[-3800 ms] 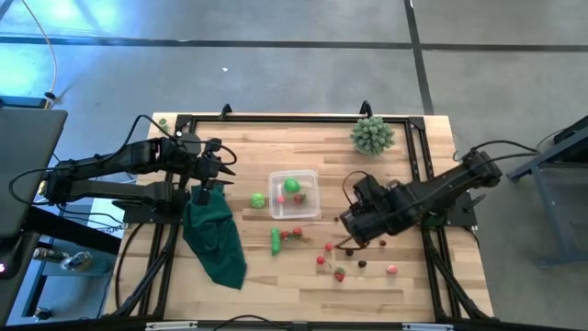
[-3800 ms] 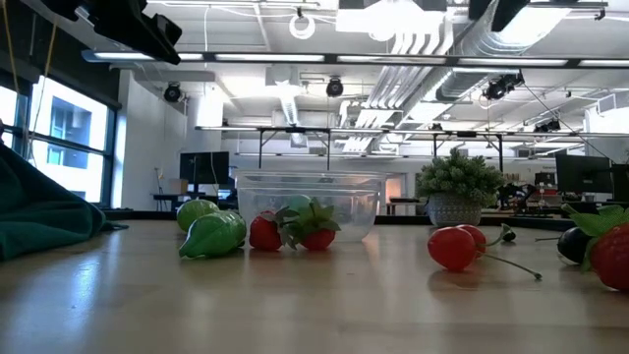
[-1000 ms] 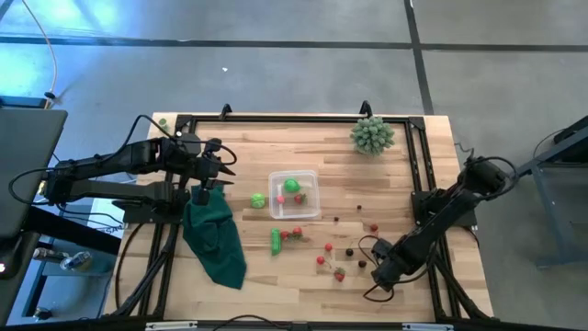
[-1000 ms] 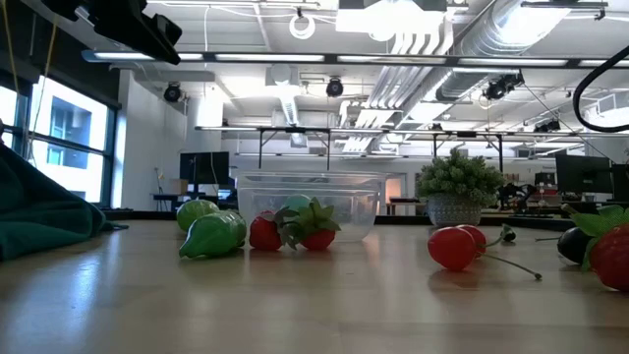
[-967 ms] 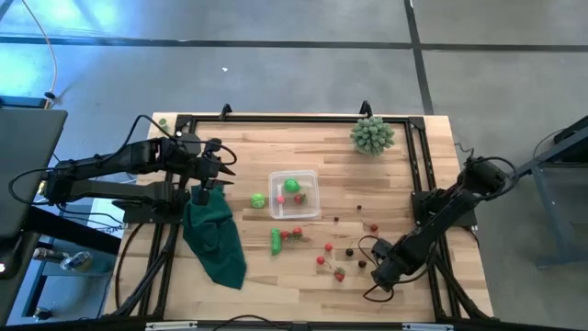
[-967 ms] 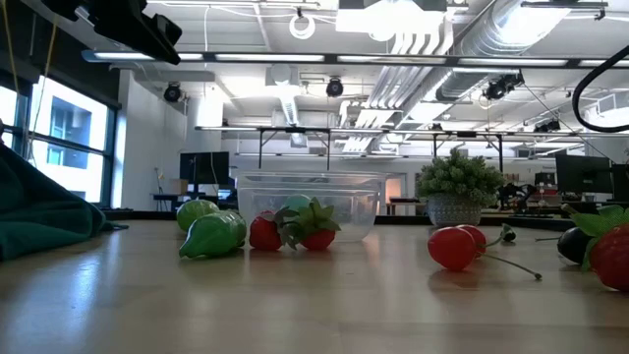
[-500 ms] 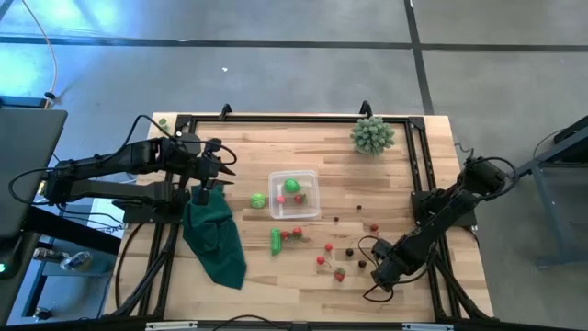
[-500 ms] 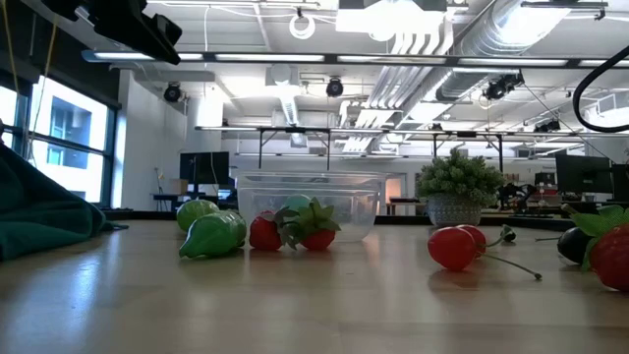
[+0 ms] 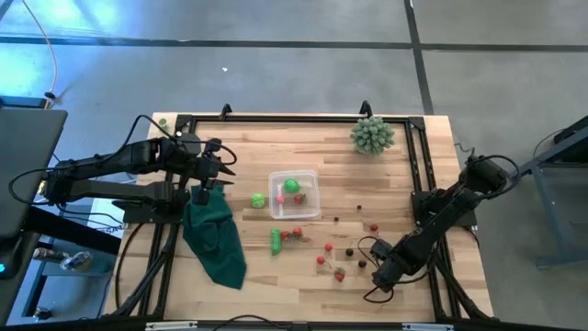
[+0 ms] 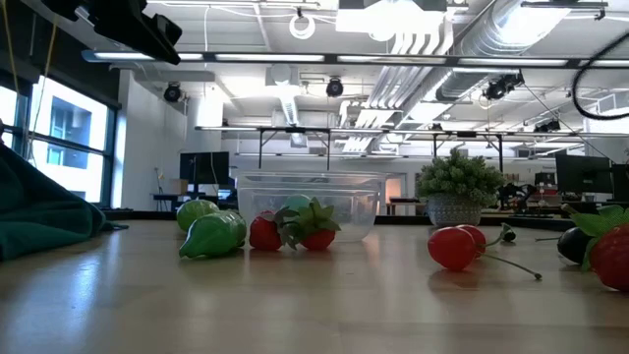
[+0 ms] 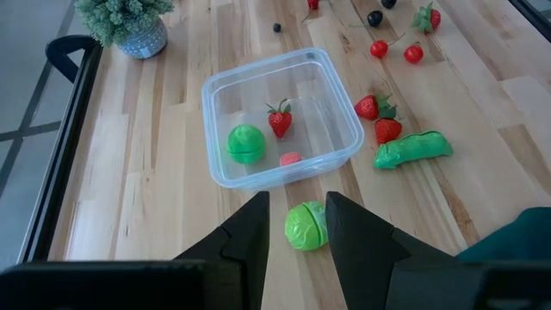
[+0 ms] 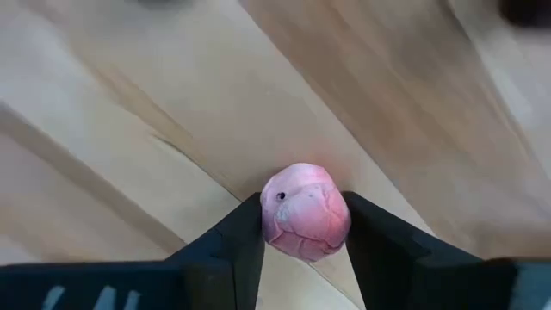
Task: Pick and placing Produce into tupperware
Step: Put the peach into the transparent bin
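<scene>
Pink fruit sits pinched between the right gripper's fingers, low at the table's near right side. Clear tub lies well apart toward centre. Left gripper, fingers spread, waits beside it.

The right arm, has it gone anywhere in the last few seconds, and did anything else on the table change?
The right gripper swung from beside the tupperware to the table's near right edge, where its fingers now flank a pink fruit. The left gripper, the green cloth and the other produce stayed put.
</scene>
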Robot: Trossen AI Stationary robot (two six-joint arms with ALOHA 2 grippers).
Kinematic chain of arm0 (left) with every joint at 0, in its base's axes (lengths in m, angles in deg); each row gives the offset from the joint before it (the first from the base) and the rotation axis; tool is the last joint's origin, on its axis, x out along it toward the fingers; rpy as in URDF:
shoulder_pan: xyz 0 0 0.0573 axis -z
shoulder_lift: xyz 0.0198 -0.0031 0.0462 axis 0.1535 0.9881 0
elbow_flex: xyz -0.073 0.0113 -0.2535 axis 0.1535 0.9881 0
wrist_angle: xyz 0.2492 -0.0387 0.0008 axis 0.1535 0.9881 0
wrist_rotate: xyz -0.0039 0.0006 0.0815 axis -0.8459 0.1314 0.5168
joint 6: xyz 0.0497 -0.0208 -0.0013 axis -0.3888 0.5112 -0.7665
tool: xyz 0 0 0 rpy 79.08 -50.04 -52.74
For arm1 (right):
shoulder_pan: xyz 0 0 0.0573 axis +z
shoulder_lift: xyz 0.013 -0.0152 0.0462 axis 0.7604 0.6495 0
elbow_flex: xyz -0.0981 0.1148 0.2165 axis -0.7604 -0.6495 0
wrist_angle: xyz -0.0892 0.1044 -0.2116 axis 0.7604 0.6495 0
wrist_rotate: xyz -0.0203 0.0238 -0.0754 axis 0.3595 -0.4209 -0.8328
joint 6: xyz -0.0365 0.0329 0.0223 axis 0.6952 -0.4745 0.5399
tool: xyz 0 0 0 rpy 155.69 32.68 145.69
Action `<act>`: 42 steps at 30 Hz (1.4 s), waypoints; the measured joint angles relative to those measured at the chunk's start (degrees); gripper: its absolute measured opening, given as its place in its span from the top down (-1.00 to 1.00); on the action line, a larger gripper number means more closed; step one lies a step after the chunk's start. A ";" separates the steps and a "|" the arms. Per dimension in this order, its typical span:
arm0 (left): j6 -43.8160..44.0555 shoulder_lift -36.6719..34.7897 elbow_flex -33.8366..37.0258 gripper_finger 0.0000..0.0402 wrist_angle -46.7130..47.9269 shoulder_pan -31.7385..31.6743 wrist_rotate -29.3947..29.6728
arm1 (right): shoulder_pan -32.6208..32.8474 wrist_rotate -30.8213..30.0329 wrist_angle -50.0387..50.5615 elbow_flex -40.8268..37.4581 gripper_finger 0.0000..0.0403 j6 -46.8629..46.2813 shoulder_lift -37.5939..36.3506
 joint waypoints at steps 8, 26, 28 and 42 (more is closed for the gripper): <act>-0.01 0.02 0.00 0.47 0.00 0.00 0.00 | -1.47 -4.99 1.20 0.05 0.32 -0.09 -6.14; 0.00 0.01 0.00 0.47 0.00 0.00 0.00 | -30.62 -16.96 -15.35 0.11 0.32 39.65 -28.09; -0.01 0.02 0.00 0.47 0.00 0.00 0.00 | -35.68 -13.48 -18.62 0.43 0.32 44.75 -26.82; 0.00 0.02 0.00 0.47 0.00 0.00 0.00 | -51.25 -7.39 3.58 37.52 0.32 73.29 4.83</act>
